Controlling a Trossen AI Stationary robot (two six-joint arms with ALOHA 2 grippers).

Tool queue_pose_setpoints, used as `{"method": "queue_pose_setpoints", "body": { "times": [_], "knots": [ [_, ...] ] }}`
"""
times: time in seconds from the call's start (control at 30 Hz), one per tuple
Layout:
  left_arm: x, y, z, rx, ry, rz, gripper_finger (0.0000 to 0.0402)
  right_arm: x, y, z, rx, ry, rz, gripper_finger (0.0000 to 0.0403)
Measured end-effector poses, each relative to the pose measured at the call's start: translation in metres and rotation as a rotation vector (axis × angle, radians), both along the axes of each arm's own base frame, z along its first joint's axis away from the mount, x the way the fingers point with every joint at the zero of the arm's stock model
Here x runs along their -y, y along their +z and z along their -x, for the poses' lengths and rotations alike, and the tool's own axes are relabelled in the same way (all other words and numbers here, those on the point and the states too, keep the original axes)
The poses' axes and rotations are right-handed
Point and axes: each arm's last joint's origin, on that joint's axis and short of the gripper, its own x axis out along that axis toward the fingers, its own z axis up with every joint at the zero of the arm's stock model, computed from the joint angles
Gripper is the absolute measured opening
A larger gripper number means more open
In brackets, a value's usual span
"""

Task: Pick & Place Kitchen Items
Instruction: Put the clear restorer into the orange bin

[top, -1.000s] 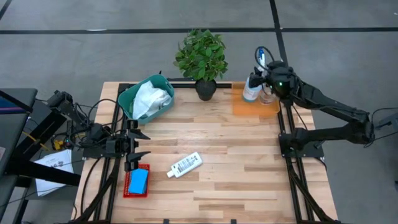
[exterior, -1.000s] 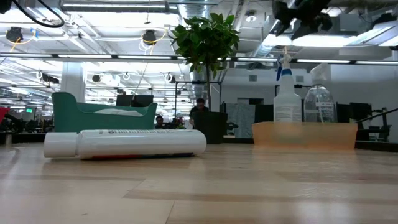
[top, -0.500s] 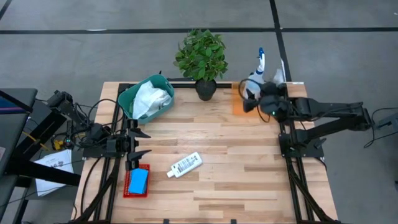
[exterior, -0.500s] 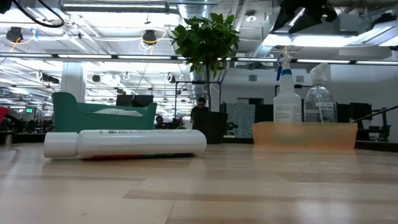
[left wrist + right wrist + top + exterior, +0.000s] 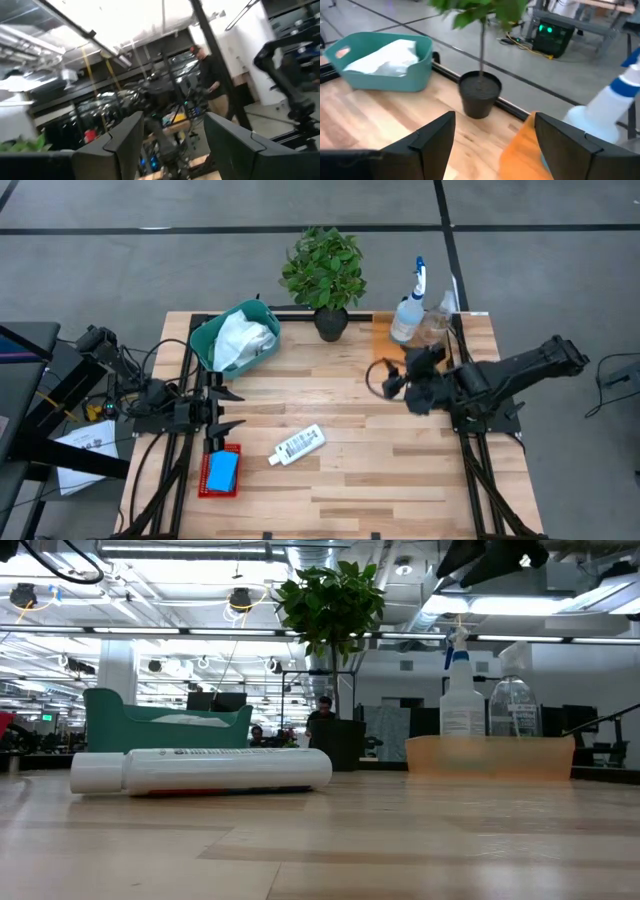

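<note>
From overhead I see my right gripper (image 5: 385, 383) hovering above the table (image 5: 350, 480), at about two o'clock from centre, fingers spread wide and holding nothing. The two spray bottles (image 5: 408, 315) stand in the orange tray (image 5: 385, 345) at one o'clock. My left gripper (image 5: 228, 412) waits at nine o'clock, fingers parted and seemingly empty. The white labelled bottle (image 5: 298, 445) lies near centre; the blue sponge (image 5: 222, 470) sits in the red tray (image 5: 204, 482) at seven o'clock; the white cloth (image 5: 240, 338) fills the teal bin (image 5: 203, 340) at eleven.

Floor (image 5: 150, 270): grey, crossed by dark lines.
Ceiling (image 5: 180, 580): exposed ducts, pipes, long bright light strips.
Room behind: open hall; a person (image 5: 321, 718) stands among desks.
Bench (image 5: 380, 470): pale wood planks.
</note>
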Motion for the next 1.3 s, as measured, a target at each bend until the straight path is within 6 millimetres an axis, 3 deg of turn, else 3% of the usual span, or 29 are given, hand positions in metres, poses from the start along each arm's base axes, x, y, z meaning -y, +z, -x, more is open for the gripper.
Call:
{"method": "queue_pose_setpoints", "body": {
  "times": [0.43,0.6,0.83,1.3],
  "knots": [
    [-0.020,-0.006,-0.011,-0.077,0.187,0.170,0.0200,-0.054,-0.027,-0.013,-0.008,0.109,0.060,0.0265],
    [-0.032,-0.012,-0.018,-0.114,0.251,0.213,0.0187,-0.061,-0.026,-0.009,0.024,0.126,0.054,0.0265],
    [-0.040,-0.016,-0.023,-0.145,0.209,0.229,0.0175,-0.075,-0.035,-0.011,0.030,0.149,0.061,0.0265],
    [-0.042,-0.022,-0.029,-0.334,0.268,0.183,0.0175,-0.075,-0.036,-0.012,0.041,0.144,0.050,0.0265]
  ]
}}
